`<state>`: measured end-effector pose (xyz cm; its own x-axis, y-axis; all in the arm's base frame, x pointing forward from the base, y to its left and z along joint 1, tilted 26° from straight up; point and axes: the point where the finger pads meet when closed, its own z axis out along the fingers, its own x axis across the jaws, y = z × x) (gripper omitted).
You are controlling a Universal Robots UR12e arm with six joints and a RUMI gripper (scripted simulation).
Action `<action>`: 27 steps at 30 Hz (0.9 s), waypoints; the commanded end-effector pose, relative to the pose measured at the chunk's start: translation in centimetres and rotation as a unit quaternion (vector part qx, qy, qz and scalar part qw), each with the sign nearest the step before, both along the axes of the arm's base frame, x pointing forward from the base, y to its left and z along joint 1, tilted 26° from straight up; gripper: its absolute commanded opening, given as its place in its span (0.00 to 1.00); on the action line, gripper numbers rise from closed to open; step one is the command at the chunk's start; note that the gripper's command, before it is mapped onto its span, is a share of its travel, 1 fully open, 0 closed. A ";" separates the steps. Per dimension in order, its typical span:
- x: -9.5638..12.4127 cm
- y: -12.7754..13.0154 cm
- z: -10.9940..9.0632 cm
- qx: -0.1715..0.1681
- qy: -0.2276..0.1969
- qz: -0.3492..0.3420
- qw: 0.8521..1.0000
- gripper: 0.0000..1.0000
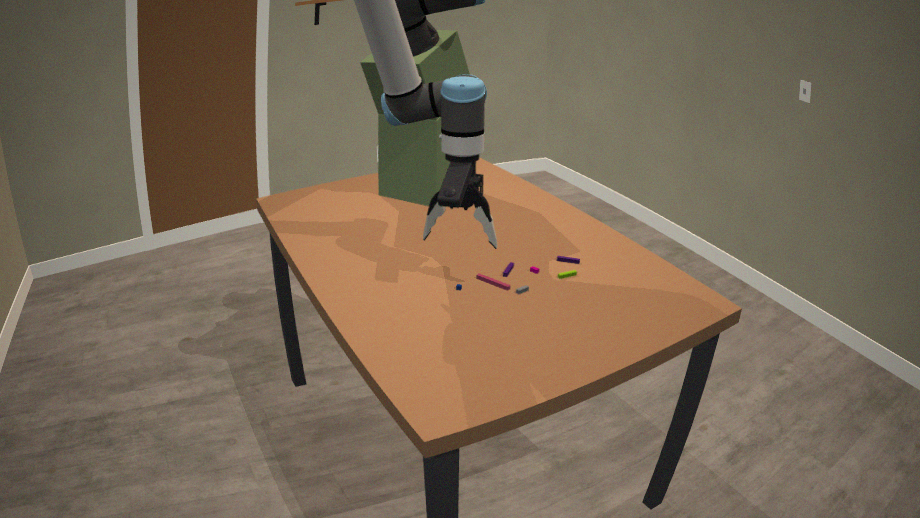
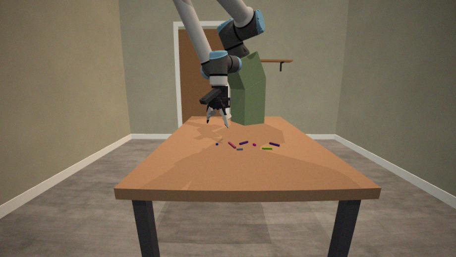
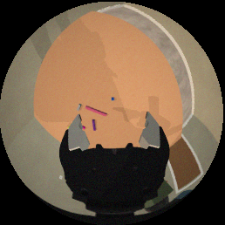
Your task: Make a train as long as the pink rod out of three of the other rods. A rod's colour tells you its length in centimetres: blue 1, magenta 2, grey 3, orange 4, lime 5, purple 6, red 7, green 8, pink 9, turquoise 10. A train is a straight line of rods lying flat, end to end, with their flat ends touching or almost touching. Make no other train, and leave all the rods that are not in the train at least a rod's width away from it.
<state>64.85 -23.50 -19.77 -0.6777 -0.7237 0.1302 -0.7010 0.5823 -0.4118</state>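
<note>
Exterior view: lime rod [image 2: 266, 148] in plain sight, mostly hidden in wrist view; tool [image 1: 460, 243] [image 2: 217, 124] [image 3: 112, 113] wide.

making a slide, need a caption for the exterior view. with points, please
Open gripper [image 1: 460, 243] [image 2: 217, 124] [image 3: 112, 113] above a wooden table [image 1: 360, 308] [image 2: 242, 178] [image 3: 144, 65] with seven scattered rods

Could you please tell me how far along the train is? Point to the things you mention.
No train is formed: the blue [image 1: 459, 287] [image 2: 216, 144] [image 3: 112, 98], magenta [image 1: 534, 270] [image 2: 254, 145] [image 3: 84, 127], grey [image 1: 522, 289] [image 2: 239, 149] [image 3: 79, 106], lime [image 1: 567, 274] [image 2: 266, 148] and two purple rods [image 1: 508, 269] [image 1: 568, 259] [image 2: 243, 143] [image 2: 274, 144] [image 3: 94, 125] lie apart. The open tool [image 1: 460, 243] [image 2: 217, 124] [image 3: 112, 113] holds nothing. Left: lining up three to match the pink rod [image 1: 493, 281] [image 2: 232, 145] [image 3: 96, 111].
</note>
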 end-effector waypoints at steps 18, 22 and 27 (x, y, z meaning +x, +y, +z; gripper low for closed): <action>1.6 8.3 -4.2 -0.054 0.094 0.229 0.967 1.00; 1.7 10.7 -5.5 -0.070 0.121 0.293 0.946 1.00; 1.8 13.7 -7.1 -0.090 0.153 0.372 0.911 1.00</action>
<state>66.49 -11.83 -25.84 -0.0478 -0.9292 0.3666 -0.9750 -0.0364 -0.2194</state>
